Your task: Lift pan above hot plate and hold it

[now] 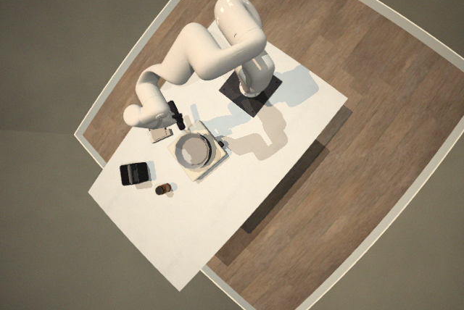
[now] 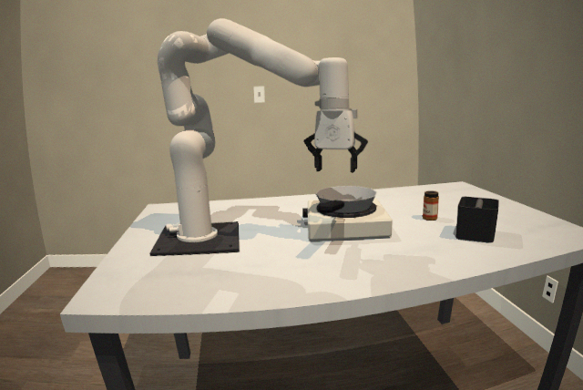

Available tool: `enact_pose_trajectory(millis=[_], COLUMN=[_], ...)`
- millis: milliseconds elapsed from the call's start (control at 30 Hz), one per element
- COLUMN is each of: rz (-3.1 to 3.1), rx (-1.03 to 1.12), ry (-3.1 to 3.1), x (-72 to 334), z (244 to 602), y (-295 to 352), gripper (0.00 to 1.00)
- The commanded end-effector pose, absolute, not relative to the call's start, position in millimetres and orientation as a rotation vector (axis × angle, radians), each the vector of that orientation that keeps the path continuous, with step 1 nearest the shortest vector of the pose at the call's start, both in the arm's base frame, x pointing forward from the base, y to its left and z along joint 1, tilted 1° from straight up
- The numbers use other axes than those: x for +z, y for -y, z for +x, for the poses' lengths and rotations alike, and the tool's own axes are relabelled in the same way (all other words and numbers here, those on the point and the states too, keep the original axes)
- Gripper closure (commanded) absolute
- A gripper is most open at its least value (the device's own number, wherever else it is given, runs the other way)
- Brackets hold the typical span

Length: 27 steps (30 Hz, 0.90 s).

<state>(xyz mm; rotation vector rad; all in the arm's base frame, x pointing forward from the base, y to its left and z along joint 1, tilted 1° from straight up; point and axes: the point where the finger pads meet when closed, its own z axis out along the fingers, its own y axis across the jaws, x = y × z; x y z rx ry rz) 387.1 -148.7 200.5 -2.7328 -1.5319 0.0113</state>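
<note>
Fingers (image 2: 318, 161) spread wide, nothing between them; gripper (image 2: 335, 165) hangs pointing down, above the pan's (image 2: 345, 198) left part, apart from it. Pan rests on the hot plate (image 2: 351, 225) on the desk (image 2: 282, 277). Jar (image 2: 430, 205) and black box (image 2: 476, 218) stand to the right.

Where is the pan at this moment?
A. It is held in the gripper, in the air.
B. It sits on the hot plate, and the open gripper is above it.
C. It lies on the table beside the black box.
B: the pan rests on the hot plate, and the gripper hangs open and empty above it.
</note>
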Motion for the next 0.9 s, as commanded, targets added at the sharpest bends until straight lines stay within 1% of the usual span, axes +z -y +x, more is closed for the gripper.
enact_pose_trajectory(millis=[0,167,300,500,867], rz=[-2.729,-2.726,-2.716,-2.716,-2.717], rx=[0.007,0.007,0.008,0.008,0.008], ry=[1.545,1.549,1.566,1.566,1.566], x=[201.6,194.6,152.3,107.6,102.8], z=[387.8,387.8,386.8,386.2,385.9], y=[150.1,150.6,151.8,151.2,151.1], gripper=[0.00,0.00,0.00,0.00,0.00])
